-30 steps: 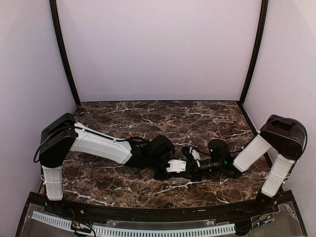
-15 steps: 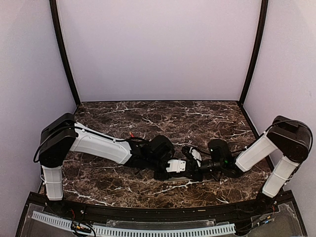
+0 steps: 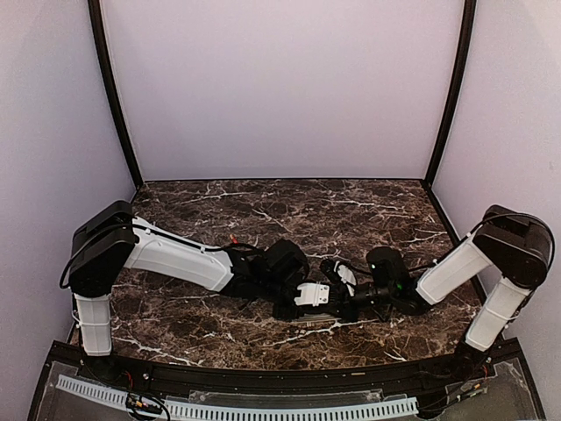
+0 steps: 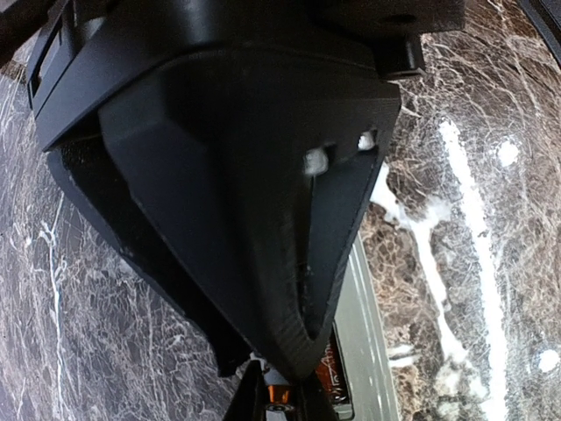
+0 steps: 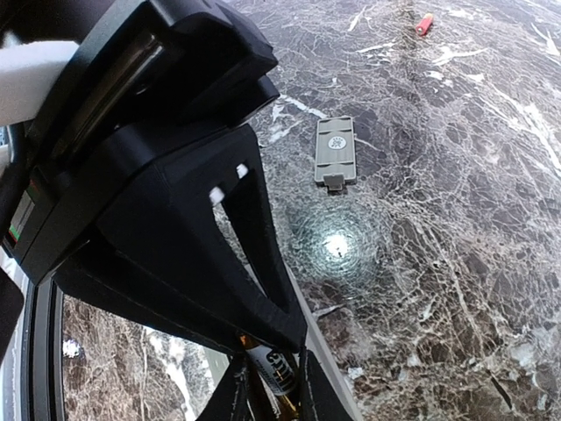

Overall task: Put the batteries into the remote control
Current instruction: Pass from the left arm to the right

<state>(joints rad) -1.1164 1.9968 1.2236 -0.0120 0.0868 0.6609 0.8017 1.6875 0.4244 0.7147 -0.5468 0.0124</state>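
**Desk:** Top view: what has changed?

**Photographer:** Little. The right arm (image 3: 456,263) has swung its elbow slightly outward, and the left arm (image 3: 175,254) has not moved. Their wrists meet low at the near centre of the table (image 3: 351,210), over the remote control (image 3: 308,320), which is mostly hidden. A red battery (image 3: 233,239) lies well apart, behind the left arm.

**Desk:** Left wrist?

**Photographer:** The left gripper (image 4: 294,351) is closed to a point just beside the remote's pale edge. Whether it pinches anything, I cannot tell.

**Desk:** Right wrist?

**Photographer:** The right gripper (image 5: 270,395) is clamped on a dark battery (image 5: 273,368), orange-tipped and angled down at the remote's edge. The grey cover (image 5: 336,151) lies off on the marble, with the red battery beyond it.

**Desk:** Meaning?

**Photographer:** Probably the insertion step: the grip has tightened and the cell is lined up but not yet seated. The red one remains to be loaded.
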